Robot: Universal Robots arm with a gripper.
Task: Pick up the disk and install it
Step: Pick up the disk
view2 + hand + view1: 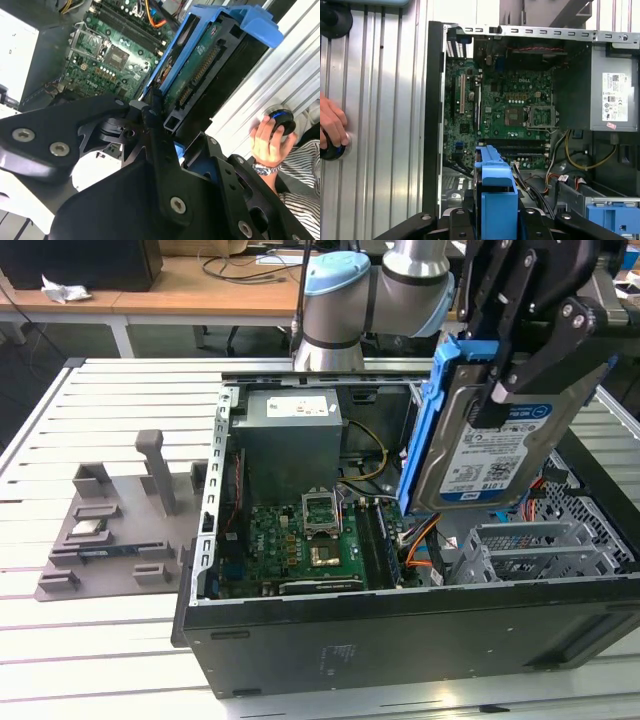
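Disk [490, 455] is held clamped in the closed tool [503, 385], tilted on edge, above the opened computer case [400, 635]

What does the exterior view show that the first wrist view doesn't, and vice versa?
Exterior view: the disk label side out, held tilted over the open case with the jaws shut on it, and a grey parts tray on the exterior view's left.
First wrist view: a person's hand on a round knob on the slatted table.
Both: the disk's blue carrier frame, the motherboard and the power supply.
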